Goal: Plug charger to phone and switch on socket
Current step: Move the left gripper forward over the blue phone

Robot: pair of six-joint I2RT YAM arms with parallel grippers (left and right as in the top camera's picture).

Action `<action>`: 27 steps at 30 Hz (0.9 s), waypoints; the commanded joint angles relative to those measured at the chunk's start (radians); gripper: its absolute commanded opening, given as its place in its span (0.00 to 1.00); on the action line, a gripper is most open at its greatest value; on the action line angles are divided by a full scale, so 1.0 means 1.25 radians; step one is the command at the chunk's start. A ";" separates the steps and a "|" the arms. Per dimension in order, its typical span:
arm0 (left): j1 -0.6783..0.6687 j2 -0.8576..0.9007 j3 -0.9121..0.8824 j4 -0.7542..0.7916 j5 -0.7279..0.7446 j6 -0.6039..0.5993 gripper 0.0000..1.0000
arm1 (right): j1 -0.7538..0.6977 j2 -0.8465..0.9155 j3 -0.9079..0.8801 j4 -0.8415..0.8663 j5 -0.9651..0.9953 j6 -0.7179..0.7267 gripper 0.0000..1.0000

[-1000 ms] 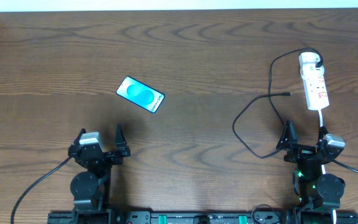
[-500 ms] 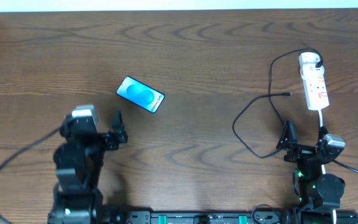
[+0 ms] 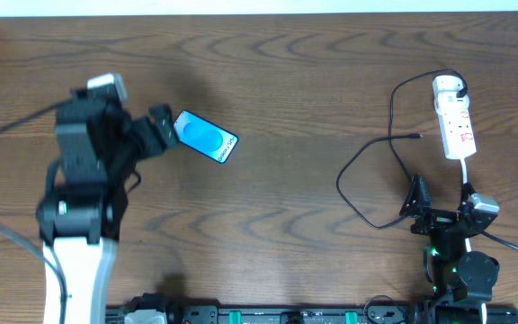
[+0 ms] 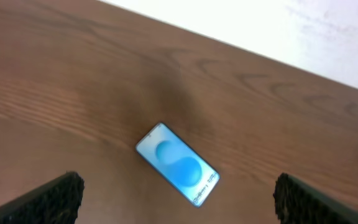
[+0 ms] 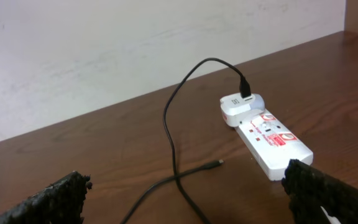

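Observation:
The phone (image 3: 204,137) lies flat on the left half of the table, screen up, and also shows in the left wrist view (image 4: 177,163). My left gripper (image 3: 154,131) hovers just left of it, open and empty (image 4: 178,206). The white socket (image 3: 455,119) lies at the far right. The charger's white plug head (image 3: 449,86) sits in its far end, and the black cable loops left with the connector tip (image 3: 418,137) free on the table. My right gripper (image 3: 441,202) rests open near the front edge, facing the socket (image 5: 271,140) and tip (image 5: 219,163).
The cable loop (image 3: 358,193) runs down close to my right gripper's left finger. The socket's white cord (image 3: 466,171) passes toward the right arm's base. The table's back edge (image 3: 259,13) meets a white wall.
My left arm has risen from its rest pose and swung forward toward the phone. The right arm, phone, cable and socket have not moved.

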 commanded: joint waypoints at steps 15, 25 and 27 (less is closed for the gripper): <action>-0.065 0.180 0.125 -0.056 0.004 -0.197 0.98 | 0.006 -0.002 -0.001 -0.004 -0.001 0.005 0.99; -0.093 0.207 0.139 -0.058 -0.158 -0.376 0.98 | 0.006 -0.002 -0.001 -0.004 -0.001 0.005 0.99; -0.092 0.228 0.161 -0.067 -0.160 -0.385 0.98 | 0.006 -0.002 -0.001 -0.004 -0.001 0.005 0.99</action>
